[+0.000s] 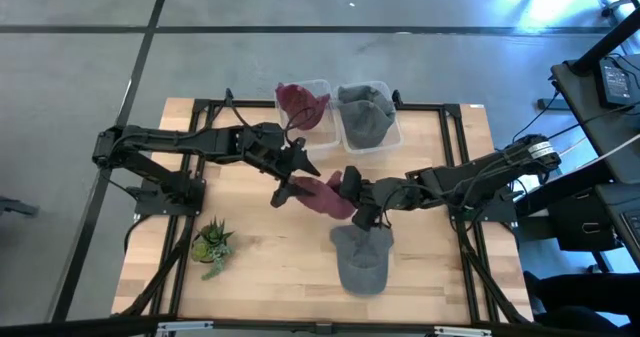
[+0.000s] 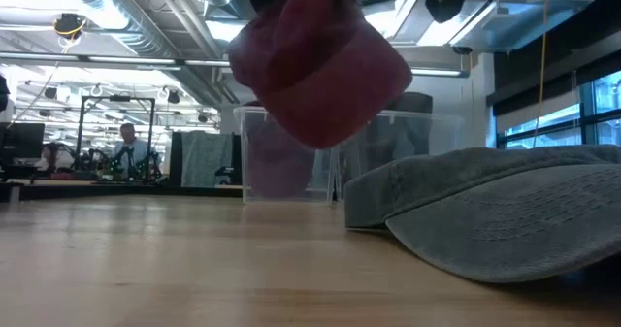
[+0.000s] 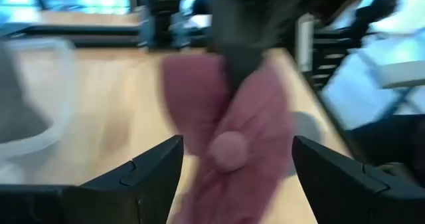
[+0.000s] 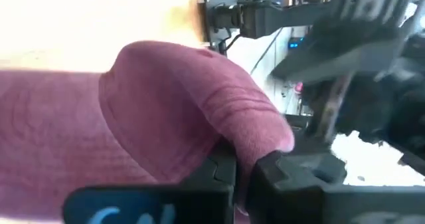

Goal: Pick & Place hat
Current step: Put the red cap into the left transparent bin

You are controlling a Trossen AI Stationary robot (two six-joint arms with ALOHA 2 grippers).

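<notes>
Wooden table (image 1: 260, 247) on a grey floor, and you've got both arms meeting in the middle of it. Your right gripper (image 1: 352, 189) has its jaws clamped shut on the maroon hat (image 1: 322, 195), holding it up off the table; in the low view the hat (image 2: 320, 60) hangs in the air well above the wood. In the right wrist view you can see the fabric pinched tight between the fingers (image 4: 222, 171).

Your left gripper (image 1: 290, 177) sits right at the other end of that same hat, jaws spread wide. The left wrist view shows the hat (image 3: 229, 144) between the two fingers (image 3: 143, 174), but they're apart from it on both sides, so no grip there.

A grey hat (image 1: 360, 257) lies flat on the table just under the right gripper, toward the near edge. At the far edge, two clear bins sit side by side: the left bin (image 1: 318, 127) holds another maroon hat (image 1: 298, 105), the right bin (image 1: 385, 137) another grey one (image 1: 365, 112). A small plant (image 1: 211, 245) sits near the front left corner.
</notes>
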